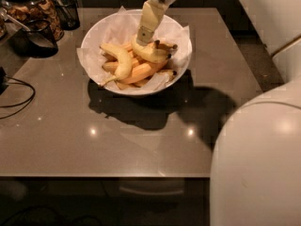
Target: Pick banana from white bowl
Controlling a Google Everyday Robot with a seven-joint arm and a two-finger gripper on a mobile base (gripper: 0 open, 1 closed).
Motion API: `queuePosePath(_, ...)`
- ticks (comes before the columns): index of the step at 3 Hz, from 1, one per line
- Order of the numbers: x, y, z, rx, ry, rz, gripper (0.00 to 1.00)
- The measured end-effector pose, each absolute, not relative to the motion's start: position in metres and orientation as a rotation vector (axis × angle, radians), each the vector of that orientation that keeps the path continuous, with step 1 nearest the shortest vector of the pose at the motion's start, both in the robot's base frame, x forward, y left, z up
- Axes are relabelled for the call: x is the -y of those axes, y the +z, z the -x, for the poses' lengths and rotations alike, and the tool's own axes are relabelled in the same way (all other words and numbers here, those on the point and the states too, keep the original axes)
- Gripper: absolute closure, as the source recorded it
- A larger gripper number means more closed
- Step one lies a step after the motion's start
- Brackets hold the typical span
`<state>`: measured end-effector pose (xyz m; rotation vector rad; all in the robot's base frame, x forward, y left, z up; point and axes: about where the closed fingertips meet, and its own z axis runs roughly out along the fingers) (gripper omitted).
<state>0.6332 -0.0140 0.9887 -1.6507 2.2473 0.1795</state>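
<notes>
We find the bowl (184, 37) on the table (117, 135), toward the far edge and near mid-width. In the bowl, the banana (151, 55) lies on top of the pile, right of centre. The gripper (141, 35) is at its left end, reaching down from behind the bowl. A second banana (121, 62) lies to its left, and further bananas (141, 72) lie beneath both. At the far left corner stand a jar (33, 8), a glass (67, 6) to its right and a cup (35, 36) in front of the jar. A cable (18, 95) lies at the left edge, nearer than the cup
</notes>
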Motion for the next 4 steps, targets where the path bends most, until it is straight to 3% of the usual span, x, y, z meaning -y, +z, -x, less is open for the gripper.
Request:
queuePosePath(2,0.018,0.973,-0.643,-2.298,0.205,1.624,0.36)
queuePosePath(4,0.003,0.969,-0.645,-2.287,0.15,1.684,0.35)
